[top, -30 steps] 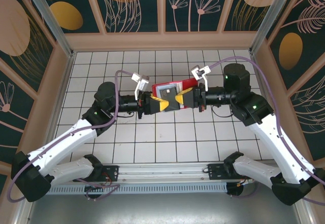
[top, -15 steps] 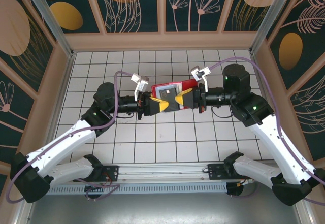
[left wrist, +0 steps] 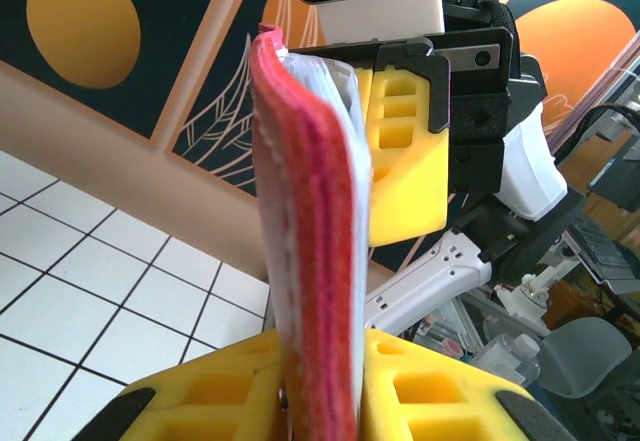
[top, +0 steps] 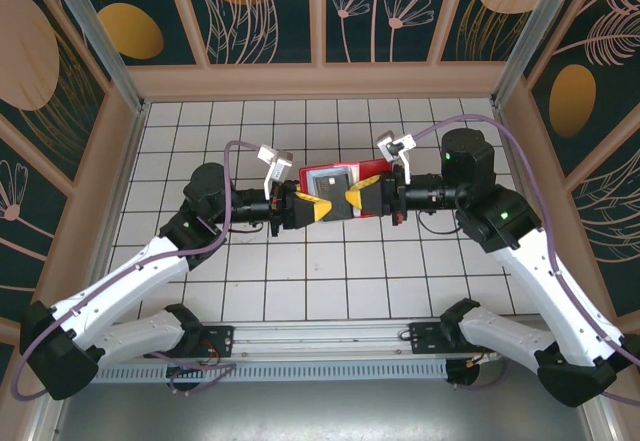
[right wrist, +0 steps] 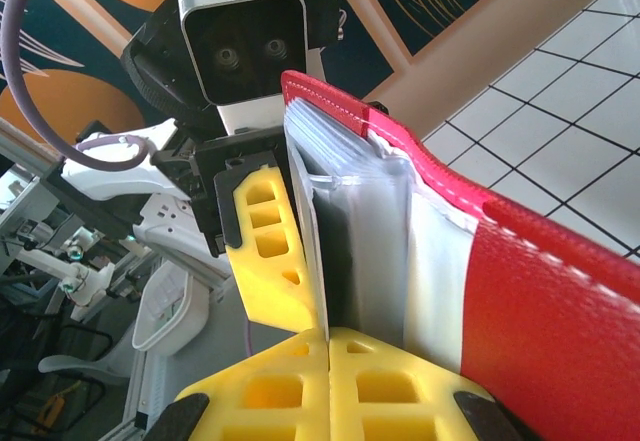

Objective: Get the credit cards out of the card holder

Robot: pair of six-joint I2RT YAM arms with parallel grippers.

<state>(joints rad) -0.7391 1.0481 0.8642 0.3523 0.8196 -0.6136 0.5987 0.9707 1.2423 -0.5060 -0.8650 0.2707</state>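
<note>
**CARD HOLDER HELD BETWEEN BOTH TOOLS; CARDS NOT YET OUT**

Top external: finds the card holder (top: pixel 340 175) about mid-bench, apparently lifted clear of the white-tiled bench (top: pixel 200 141), opened with grey pockets facing up; places the left tool (top: pixel 320 204) at its left end and the right tool (top: pixel 352 198) at its right end, tips near one another.

Left wrist: shows the holder edge-on, red cover bowed, standing between the left tool's yellow fingers (left wrist: pixel 430 391); reads the jaws as slightly parted and pressed against both faces of it; notes a yellow finger of the right tool behind, against the far face.

Right wrist: shows the right tool closed fully, pinched on a thin inner layer at the holder's edge; cannot tell whether card or pocket leaf; shows the credit cards (right wrist: pixel 340 261) as a dark edge tucked in clear sleeves, not yet withdrawn.

Handling, by judgement: expect little weight; expect a soft cover, liable to bend and twist under pull; expect stiff, thin, slick cards, apt to slip from a shallow pinch or drag a sleeve along; advise pinching a card's exposed edge flat across both faces, clamping the cover near the fold with the other tool, and pulling straight along the pocket.
</note>
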